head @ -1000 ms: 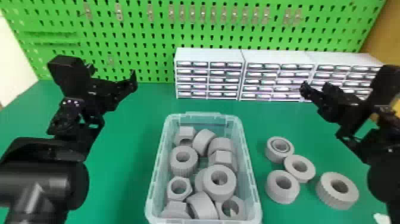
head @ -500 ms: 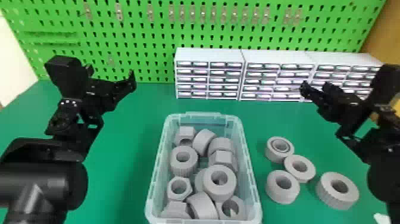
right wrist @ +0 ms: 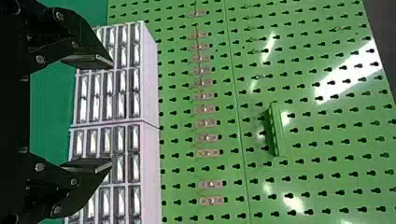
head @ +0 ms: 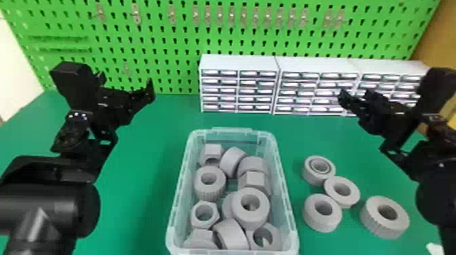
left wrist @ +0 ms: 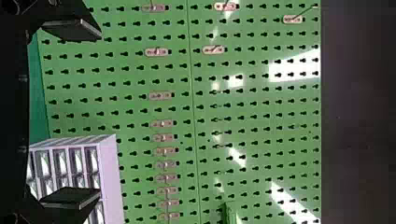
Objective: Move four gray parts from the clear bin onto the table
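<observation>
The clear bin stands at the front middle of the green table, holding several gray rings and nuts, such as a hex nut and a large ring. To its right, a gray ring, a second ring, a third and a wide ribbed ring lie flat on the table. My left gripper is raised to the left behind the bin, open; its fingers stand wide apart around the left gripper centre. My right gripper is raised behind the table rings; the right gripper is open, holding nothing.
White drawer cabinets stand along the back of the table. Behind them rises a green pegboard with metal hooks. A small white object lies at the front right.
My right arm has shifted very slightly to the left. The left arm, the bin and the gray parts are where they were.
</observation>
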Available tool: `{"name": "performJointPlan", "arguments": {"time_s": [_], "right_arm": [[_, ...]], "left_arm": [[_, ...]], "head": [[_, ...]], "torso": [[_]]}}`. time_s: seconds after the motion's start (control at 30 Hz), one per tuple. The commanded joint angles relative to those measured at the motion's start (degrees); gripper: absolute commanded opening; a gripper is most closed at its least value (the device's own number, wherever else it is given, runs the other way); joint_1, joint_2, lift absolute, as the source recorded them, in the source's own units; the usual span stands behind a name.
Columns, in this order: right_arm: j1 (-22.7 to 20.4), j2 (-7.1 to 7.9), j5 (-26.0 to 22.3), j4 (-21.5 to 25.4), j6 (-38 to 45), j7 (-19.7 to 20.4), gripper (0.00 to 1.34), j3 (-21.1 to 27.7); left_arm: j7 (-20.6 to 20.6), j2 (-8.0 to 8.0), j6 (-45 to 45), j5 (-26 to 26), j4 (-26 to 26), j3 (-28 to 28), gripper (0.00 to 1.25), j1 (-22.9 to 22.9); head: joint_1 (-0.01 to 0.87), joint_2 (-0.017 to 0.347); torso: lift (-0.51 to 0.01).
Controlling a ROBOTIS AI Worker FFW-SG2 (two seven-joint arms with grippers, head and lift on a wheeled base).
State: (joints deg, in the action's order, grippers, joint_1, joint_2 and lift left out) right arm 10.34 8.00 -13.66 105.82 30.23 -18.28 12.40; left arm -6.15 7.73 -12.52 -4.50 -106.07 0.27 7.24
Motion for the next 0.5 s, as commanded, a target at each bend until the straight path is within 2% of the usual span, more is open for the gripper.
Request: {"name": "performJointPlan", "arguments": {"time_s": [0.0, 0.47], "right_arm": [[-0.32, -0.09, -0.66, 0.00, 0.71, 0.00, 0.83, 0.43], [-0.76, -0.09, -0.66, 0.00, 0.62, 0.00, 0.83, 0.52]], "left_arm": [[0.00, 0.00, 0.13, 0.11, -0.02, 0.08, 1.14, -0.12], [0.00, -0.09, 0.30, 0.19, -0.02, 0.52, 1.14, -0.38]], "head": [[0.678, 0.034], [0.678, 0.034]], "torso": [[-0.050], [-0.050]]}}
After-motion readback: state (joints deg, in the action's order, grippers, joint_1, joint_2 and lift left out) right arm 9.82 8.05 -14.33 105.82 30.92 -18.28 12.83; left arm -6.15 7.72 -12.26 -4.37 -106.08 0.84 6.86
